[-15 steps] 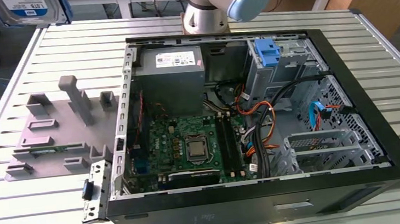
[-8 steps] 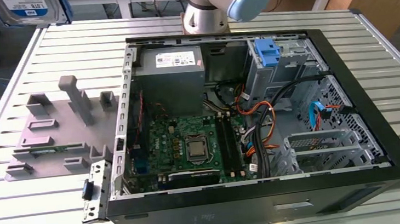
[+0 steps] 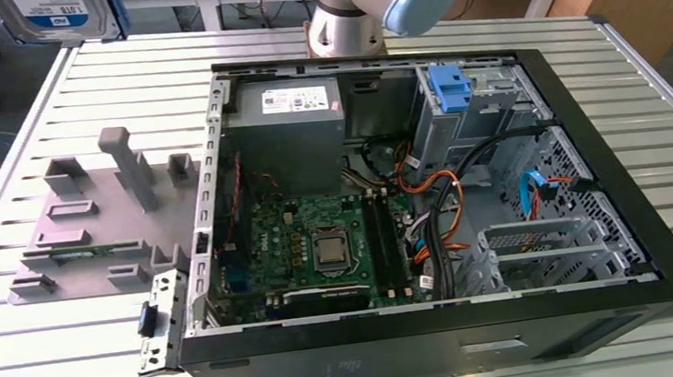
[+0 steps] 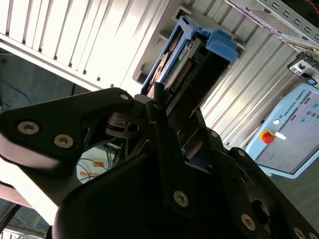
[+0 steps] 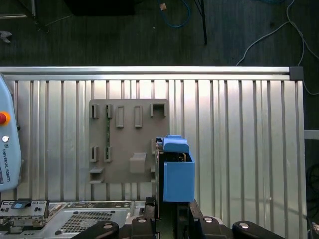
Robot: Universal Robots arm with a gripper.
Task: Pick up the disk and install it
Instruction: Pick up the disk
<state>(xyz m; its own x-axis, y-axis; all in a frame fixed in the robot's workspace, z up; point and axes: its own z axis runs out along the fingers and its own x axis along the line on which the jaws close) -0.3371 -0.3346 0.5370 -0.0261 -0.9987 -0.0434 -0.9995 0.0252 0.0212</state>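
One disk (image 5: 178, 172), one open computer case (image 3: 390, 361), one grey fixture (image 3: 118, 223), one power supply box (image 3: 285, 110).

Matt ribbed metal table (image 5: 239, 139); disk (image 5: 178, 180) frame seemingly smooth plastic.

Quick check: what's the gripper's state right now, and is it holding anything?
Gripper: closed, holding the disk by one end.

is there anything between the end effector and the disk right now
Nothing lies between them. In the second wrist view the end effector is shut directly on the disk, gripping one end of it.
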